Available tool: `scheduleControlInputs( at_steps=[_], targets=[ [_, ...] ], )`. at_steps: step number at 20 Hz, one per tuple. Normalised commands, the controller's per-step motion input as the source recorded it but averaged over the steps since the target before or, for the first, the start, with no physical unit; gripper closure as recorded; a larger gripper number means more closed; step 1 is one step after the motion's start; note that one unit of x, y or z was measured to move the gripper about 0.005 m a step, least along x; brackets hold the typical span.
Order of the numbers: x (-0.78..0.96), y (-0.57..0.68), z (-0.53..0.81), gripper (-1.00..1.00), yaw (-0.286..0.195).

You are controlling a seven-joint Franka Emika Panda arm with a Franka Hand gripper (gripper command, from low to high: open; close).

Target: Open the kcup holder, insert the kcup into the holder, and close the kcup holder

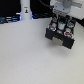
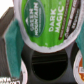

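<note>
In the exterior view the gripper (image 1: 60,23) hangs at the upper right of the frame, directly over the kcup holder (image 1: 62,36), a black rack with pods showing in its top. The wrist view fills in the rest: the kcup (image 2: 47,24) occupies the upper half of that picture, its green printed lid facing the camera, pinched between the teal finger pads (image 2: 12,41) — so the hand is clamped on the pod, not spread. Just beneath it sits a round empty socket (image 2: 48,64), dark and open, with a neighbouring orange-lidded pod (image 2: 80,66) at the right edge.

The step in hand appears to be the insertion. To do it well, the arm should centre the pod over the socket before descending — from this view it seems slightly off toward the upper part of the hole. A straight, slow descent would keep the rim from catching the socket edge. The pads should part only once the pod is seated, then lift clear vertically so the neighbouring pods are not disturbed.
</note>
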Motion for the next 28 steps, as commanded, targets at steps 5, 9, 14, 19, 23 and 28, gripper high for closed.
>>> scheduleControlInputs(
  at_steps=[5,9,14,19,23,28],
  targets=[
    [-0.05,0.08,0.16,-1.0,0.086],
    [0.06,-0.02,0.26,-1.0,0.094],
    [0.06,-0.06,0.25,-1.0,0.115],
    [0.37,-0.38,0.4,-1.0,0.062],
    [0.54,-0.52,0.37,-1.0,0.034],
    [0.59,-0.56,0.3,-1.0,0.015]
  ],
)
